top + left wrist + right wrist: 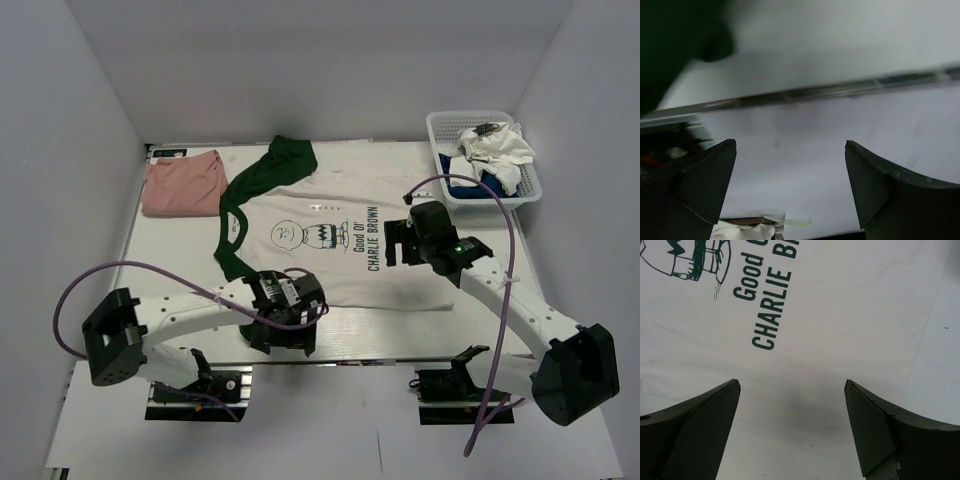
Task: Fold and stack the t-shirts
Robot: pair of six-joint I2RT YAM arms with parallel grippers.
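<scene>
**Table.** White table walled on three sides by white panels. Both arm bases sit at the bottom of the top view.

**Main t-shirt.** The white t-shirt with dark green sleeves lies spread, print upward, across the centre of the table, its collar toward the left of the frame. One green sleeve reaches to the upper centre. The dark green print reads "Good Ol' CHARLIE BROWN", turned sideways in the top view. In the right wrist view only "Good" and "CHARLIE B" fall within the frame. The collar label is too small to read.

**Arms.** The left arm crosses the lower left of the frame and overlaps the shirt's near edge. The right arm comes in from the lower right. A purple cable arcs from the right arm in front of the basket.

**Basket.** A white lattice basket stands at the upper right, on the table's corner. It holds a crumpled plain white t-shirt over a royal blue t-shirt.

**Pink t-shirt.** The salmon-pink t-shirt lies folded at the upper left, apart from the main shirt.

**Grippers.** The right gripper hangs above plain white cloth beside the lettering, jaws wide and gripping nothing. The left gripper is at the table's near edge, jaws wide with nothing between them. A metal strip crosses its view, which is blurred.
</scene>
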